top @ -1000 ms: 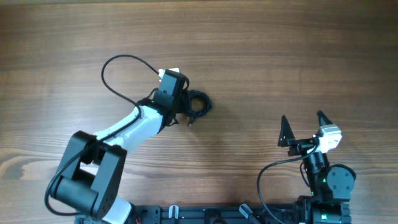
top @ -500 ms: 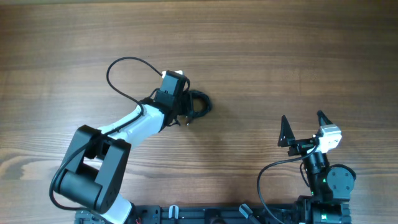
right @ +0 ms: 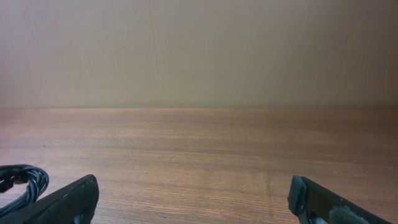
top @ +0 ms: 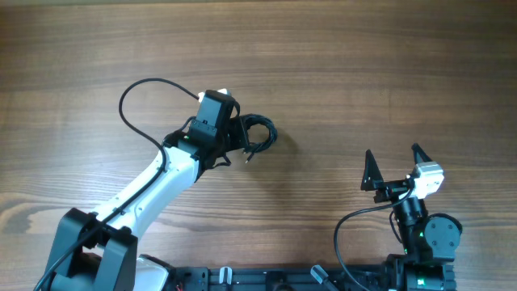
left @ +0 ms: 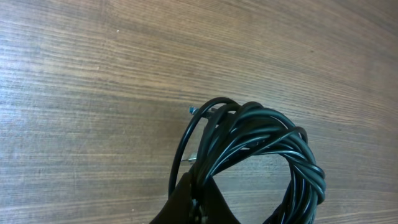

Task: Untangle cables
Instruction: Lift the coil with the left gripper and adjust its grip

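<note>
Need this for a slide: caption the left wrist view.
Left gripper shut on a coiled bundle of thin black cables, wooden table behind.

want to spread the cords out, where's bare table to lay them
Bare: the whole far strip of table beyond the cables, and the wide patch between the cables and the open right claw. Crowded: around the left claw, shut on the cables, and the near edge by the arm bases.

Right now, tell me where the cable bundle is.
In the overhead view, the cable bundle sits near the middle of the table, pinched in the left gripper's shut jaws.
</note>
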